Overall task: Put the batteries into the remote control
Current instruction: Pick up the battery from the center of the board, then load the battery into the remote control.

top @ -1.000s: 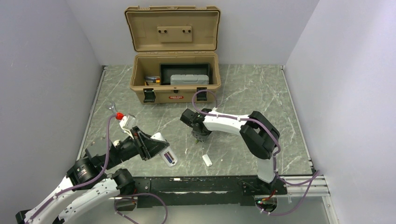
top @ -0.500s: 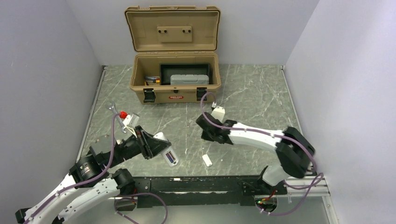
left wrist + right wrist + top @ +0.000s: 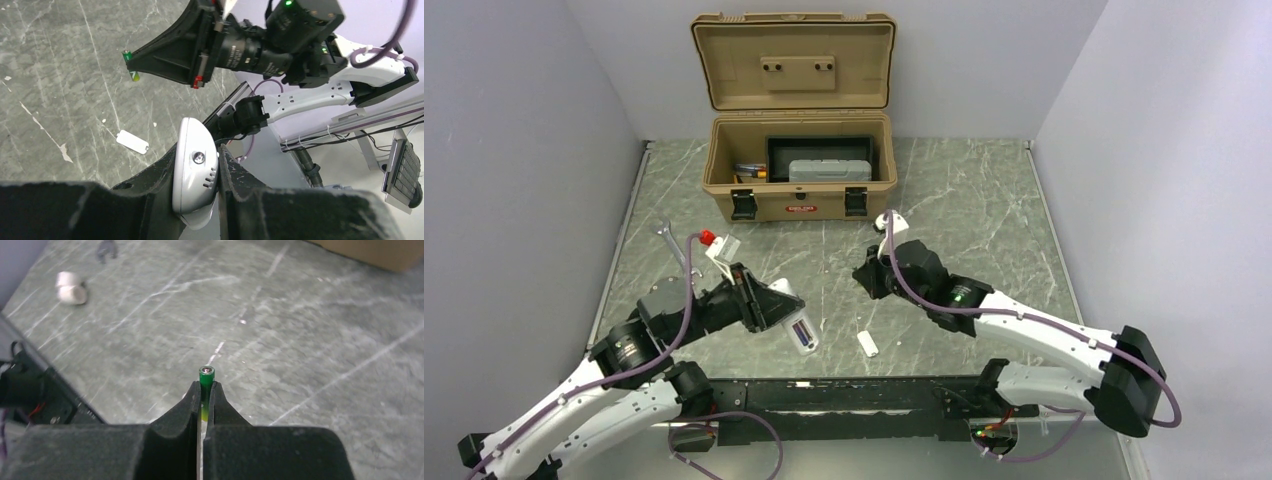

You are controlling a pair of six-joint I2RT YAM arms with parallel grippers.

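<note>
The white remote control (image 3: 800, 329) is clamped in my left gripper (image 3: 788, 314), held above the table's near left part; its rounded end (image 3: 195, 172) fills the gap between the black fingers. A dark purple battery (image 3: 803, 336) lies in its open back. My right gripper (image 3: 860, 272) is shut on the green battery (image 3: 206, 380), whose tip pokes out past the fingertips. In the left wrist view that battery (image 3: 128, 53) hangs above the table, up and to the left of the remote.
A small white plastic tab (image 3: 867, 344) lies on the table between the two grippers. A silver wrench (image 3: 666, 239) lies at the left. An open tan toolbox (image 3: 796, 208) with a tray and cases inside stands at the back.
The right arm has swung its elbow out to the right and lifted its gripper, still holding the green battery. The left gripper has carried the remote a little to the right.
</note>
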